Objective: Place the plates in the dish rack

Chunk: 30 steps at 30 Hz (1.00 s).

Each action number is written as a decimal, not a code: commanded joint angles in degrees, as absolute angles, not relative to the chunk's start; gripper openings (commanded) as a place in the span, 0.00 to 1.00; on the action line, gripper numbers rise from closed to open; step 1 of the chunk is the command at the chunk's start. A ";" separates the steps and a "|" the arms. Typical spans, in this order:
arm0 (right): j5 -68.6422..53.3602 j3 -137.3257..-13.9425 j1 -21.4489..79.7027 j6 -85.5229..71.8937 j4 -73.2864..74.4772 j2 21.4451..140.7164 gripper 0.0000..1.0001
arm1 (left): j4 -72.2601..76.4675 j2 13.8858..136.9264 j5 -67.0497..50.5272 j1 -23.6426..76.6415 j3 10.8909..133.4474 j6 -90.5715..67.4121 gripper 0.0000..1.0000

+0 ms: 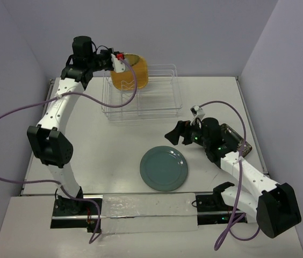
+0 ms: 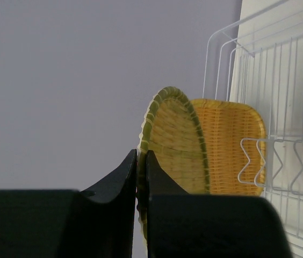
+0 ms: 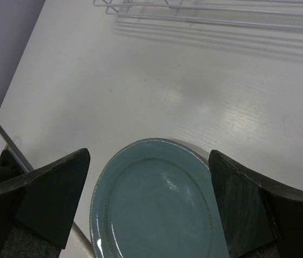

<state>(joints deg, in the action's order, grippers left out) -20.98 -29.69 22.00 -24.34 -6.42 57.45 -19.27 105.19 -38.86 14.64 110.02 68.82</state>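
My left gripper [image 1: 120,62] [image 2: 141,153] is shut on the rim of the small round yellow plate [image 1: 127,75] [image 2: 174,144], holding it on edge above the back left of the wire dish rack [image 1: 146,98] [image 2: 280,107]. Right beside it, the orange-tan plate [image 1: 139,70] [image 2: 232,146] stands upright in the rack. The teal plate [image 1: 164,168] [image 3: 157,212] lies flat on the table. My right gripper [image 1: 177,134] [image 3: 149,164] hovers open above its far edge, a finger on either side. The dark square plate [image 1: 238,141] lies partly hidden under my right arm.
The white table's right edge [image 1: 254,134] runs close to the dark plate. The rack's near wires [image 3: 205,13] show at the top of the right wrist view. Purple cables [image 1: 12,123] loop off both arms. A clear strip [image 1: 146,207] lies between the arm bases.
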 commanded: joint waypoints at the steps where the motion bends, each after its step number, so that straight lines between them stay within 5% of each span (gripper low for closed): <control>1: -18.38 -31.55 22.50 -23.38 -6.07 56.43 0.99 | -25.55 111.42 -40.87 14.50 119.42 76.89 0.00; 30: -16.89 -32.80 22.43 -22.69 -5.10 57.60 0.99 | -25.09 121.66 -46.58 14.50 122.84 81.92 0.00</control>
